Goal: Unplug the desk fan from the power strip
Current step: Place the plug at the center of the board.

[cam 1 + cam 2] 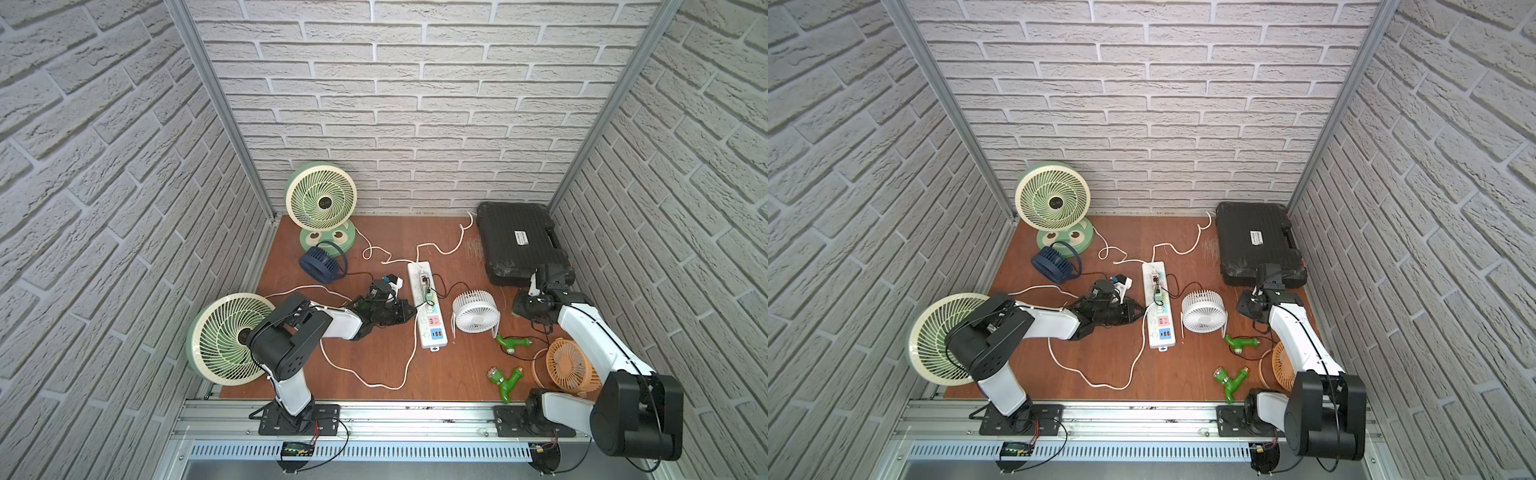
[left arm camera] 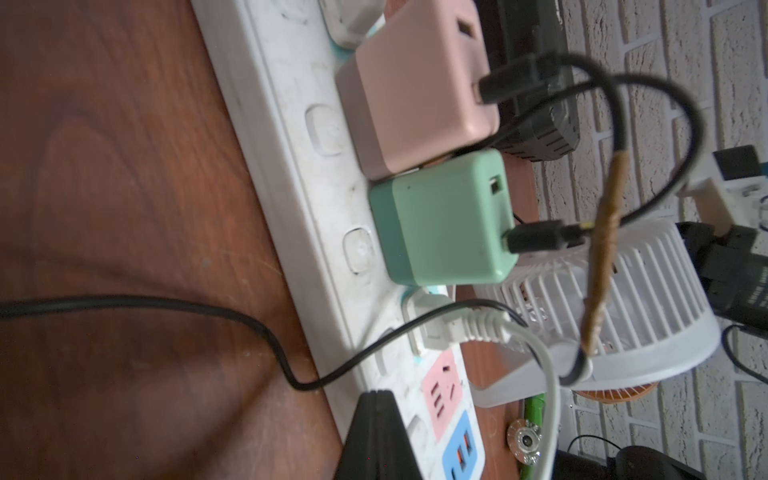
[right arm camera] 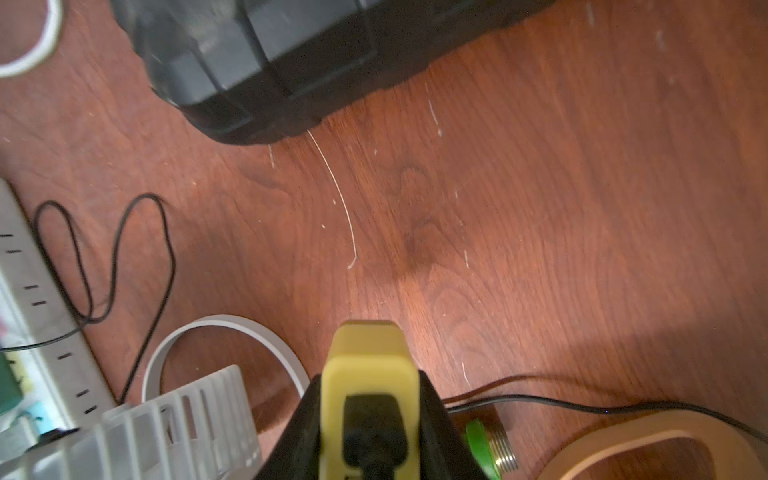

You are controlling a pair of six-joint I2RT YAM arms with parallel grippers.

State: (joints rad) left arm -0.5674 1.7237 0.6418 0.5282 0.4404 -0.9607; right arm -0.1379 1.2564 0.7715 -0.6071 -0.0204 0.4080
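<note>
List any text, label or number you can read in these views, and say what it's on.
No text can be quoted; nothing is legible.
White label on the black case: printed lines, too small to read.
Small display board at the front rail: too small to read.
On the power strip: no legible lettering, only socket slots and buttons.
On the yellow adapter: no marking visible.

In pincer (image 3: 368,415), yellow adapter (image 3: 370,353) (black plug (image 3: 370,432))
</note>
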